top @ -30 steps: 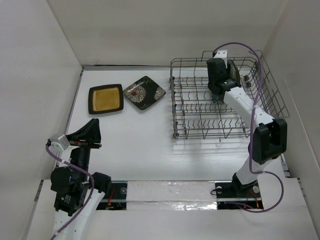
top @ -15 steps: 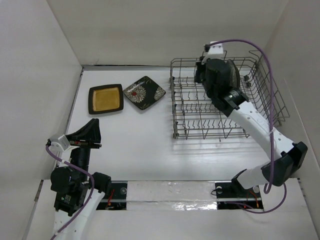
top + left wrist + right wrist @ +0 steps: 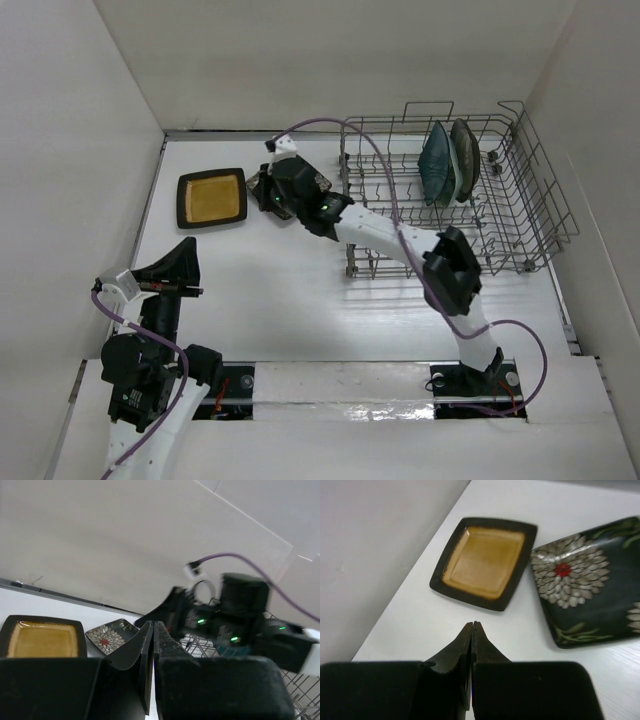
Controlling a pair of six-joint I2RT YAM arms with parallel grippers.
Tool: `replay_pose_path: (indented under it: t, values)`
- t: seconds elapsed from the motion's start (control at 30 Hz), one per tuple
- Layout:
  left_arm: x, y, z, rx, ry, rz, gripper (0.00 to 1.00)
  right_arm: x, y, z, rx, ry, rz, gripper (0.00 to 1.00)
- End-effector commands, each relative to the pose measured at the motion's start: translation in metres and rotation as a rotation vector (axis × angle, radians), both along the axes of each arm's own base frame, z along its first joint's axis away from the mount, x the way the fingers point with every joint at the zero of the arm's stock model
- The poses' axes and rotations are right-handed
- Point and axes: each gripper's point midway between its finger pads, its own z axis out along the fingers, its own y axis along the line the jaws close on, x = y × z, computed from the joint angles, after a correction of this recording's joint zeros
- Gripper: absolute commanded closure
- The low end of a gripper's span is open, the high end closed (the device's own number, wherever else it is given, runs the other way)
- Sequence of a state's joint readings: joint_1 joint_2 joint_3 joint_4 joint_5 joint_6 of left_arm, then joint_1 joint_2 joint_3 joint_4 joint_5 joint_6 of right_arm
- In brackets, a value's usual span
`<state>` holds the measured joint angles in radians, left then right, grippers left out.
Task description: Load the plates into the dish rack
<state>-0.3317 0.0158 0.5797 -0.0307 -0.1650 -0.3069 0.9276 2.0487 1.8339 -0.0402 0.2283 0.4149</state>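
The black plate with the yellow centre (image 3: 212, 198) lies flat at the back left of the table. Just right of it lies the black plate with white flowers (image 3: 320, 183), mostly covered by my right gripper (image 3: 262, 192), which hovers shut and empty above the table. In the right wrist view its tip (image 3: 472, 625) sits just short of the yellow-centred plate (image 3: 485, 562), with the flower plate (image 3: 585, 585) to the right. The dish rack (image 3: 535, 160) holds a dark teal plate (image 3: 437, 165) and a paler one (image 3: 463, 158) on edge. My left gripper (image 3: 186, 252) is shut and empty at the near left.
The right arm (image 3: 400, 240) reaches across the rack's front left corner. White walls enclose the table on the left, back and right. In the left wrist view, the yellow-centred plate (image 3: 42, 637), the flower plate (image 3: 107, 635) and the right arm's wrist (image 3: 235, 615) lie ahead.
The right arm swung left from the rack to above the flower plate, leaving the teal plate standing in the rack, and its jaws closed. The left jaws closed; that arm stayed put.
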Motion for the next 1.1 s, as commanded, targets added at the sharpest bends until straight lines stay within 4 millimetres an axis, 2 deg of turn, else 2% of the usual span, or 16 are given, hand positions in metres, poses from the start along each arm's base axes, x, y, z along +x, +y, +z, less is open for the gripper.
replay_pose_path:
  t: [0.0, 0.03, 0.07, 0.1, 0.2, 0.3, 0.37, 0.4, 0.5, 0.53, 0.57, 0.67, 0.87, 0.93, 1.0, 1.07]
  values:
    - [-0.024, 0.007, 0.026, -0.038, -0.127, -0.003, 1.0, 0.01, 0.033, 0.019, 0.139, 0.028, -0.013, 0.99]
    - [-0.025, 0.008, 0.026, -0.042, -0.129, -0.003, 1.0, 0.013, 0.038, 0.006, 0.129, 0.054, -0.021, 0.99]
    - [-0.027, 0.008, 0.027, -0.043, -0.135, -0.003, 1.0, 0.02, 0.046, -0.027, 0.096, 0.09, -0.031, 0.97]
    - [-0.028, 0.009, 0.027, -0.046, -0.138, -0.002, 1.0, 0.023, 0.052, -0.026, 0.126, 0.107, -0.042, 0.91]
    - [-0.03, 0.01, 0.029, -0.051, -0.148, -0.003, 1.0, 0.029, 0.063, -0.07, 0.123, 0.184, -0.066, 0.7]
    - [-0.032, 0.01, 0.029, -0.054, -0.153, -0.003, 1.0, 0.033, 0.069, -0.098, 0.154, 0.249, -0.078, 0.55]
    - [-0.034, 0.011, 0.031, -0.056, -0.161, -0.003, 1.0, 0.033, 0.073, -0.107, 0.16, 0.271, -0.071, 0.5]
    - [-0.034, 0.011, 0.031, -0.057, -0.162, -0.003, 1.0, 0.033, 0.076, -0.122, 0.153, 0.294, -0.074, 0.49]
    - [-0.036, 0.012, 0.031, -0.058, -0.168, -0.001, 0.99, 0.04, 0.079, -0.13, 0.173, 0.321, -0.085, 0.48]
    - [-0.036, 0.012, 0.032, -0.06, -0.169, -0.002, 0.99, 0.04, 0.082, -0.144, 0.168, 0.341, -0.083, 0.47]
    - [-0.037, 0.012, 0.032, -0.061, -0.17, -0.001, 0.99, 0.04, 0.087, -0.14, 0.185, 0.346, -0.068, 0.46]
    - [-0.037, 0.012, 0.032, -0.061, -0.17, -0.001, 0.99, 0.046, 0.088, -0.154, 0.208, 0.379, -0.081, 0.46]
    - [-0.036, 0.013, 0.031, -0.061, -0.169, 0.003, 0.98, 0.063, 0.087, -0.161, 0.288, 0.431, -0.106, 0.47]
    - [-0.036, 0.013, 0.032, -0.062, -0.169, 0.002, 0.98, 0.07, 0.087, -0.162, 0.32, 0.44, -0.116, 0.5]
    - [-0.035, 0.012, 0.031, -0.059, -0.164, 0.003, 0.98, 0.075, 0.087, -0.171, 0.333, 0.46, -0.118, 0.6]
    - [-0.035, 0.013, 0.031, -0.059, -0.164, 0.005, 0.98, 0.074, 0.092, -0.173, 0.347, 0.475, -0.105, 0.61]
